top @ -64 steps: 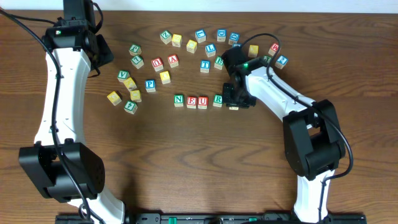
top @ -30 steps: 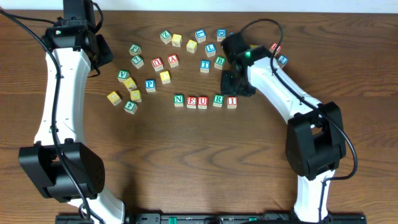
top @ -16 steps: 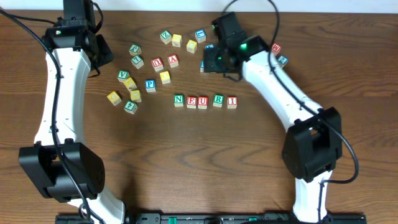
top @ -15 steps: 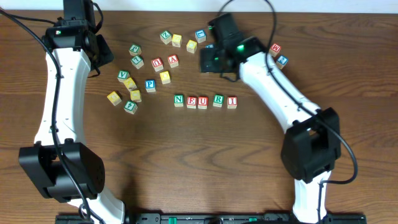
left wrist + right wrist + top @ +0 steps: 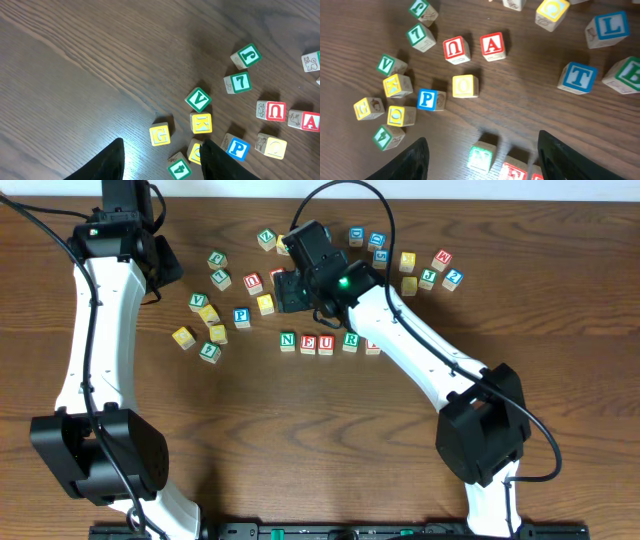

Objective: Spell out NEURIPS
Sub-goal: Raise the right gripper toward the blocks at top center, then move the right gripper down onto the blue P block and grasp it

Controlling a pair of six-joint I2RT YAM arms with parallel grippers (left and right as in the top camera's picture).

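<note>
A row of cubes lies mid-table: green N (image 5: 288, 340), red E (image 5: 307, 343), red U (image 5: 326, 343), green R (image 5: 350, 340), then red I (image 5: 372, 346), half hidden under my right arm. The blue P (image 5: 241, 316) sits loose to the left, with a yellow-topped cube (image 5: 265, 304) beside it. My right gripper (image 5: 283, 290) hovers open and empty behind the row's left end. Its wrist view shows the P (image 5: 426, 99), N (image 5: 481, 156) and E (image 5: 512, 172) below the gripper (image 5: 482, 140). My left gripper (image 5: 165, 265) hangs open and empty at far left, with the P (image 5: 238, 148) in its view.
Loose cubes lie left of the row: V (image 5: 199, 100), K (image 5: 201, 122), G (image 5: 160, 135), 4 (image 5: 179, 168), 7 (image 5: 238, 82). A second red U (image 5: 456, 50), A (image 5: 493, 46), T (image 5: 577, 77), L (image 5: 610, 27) and B (image 5: 625, 74) lie behind it. More cubes (image 5: 408, 260) sit at the back right.
My right gripper has left the I at the row's right end and swung back and left across the table, with its jaws wider. The left arm has not moved.
</note>
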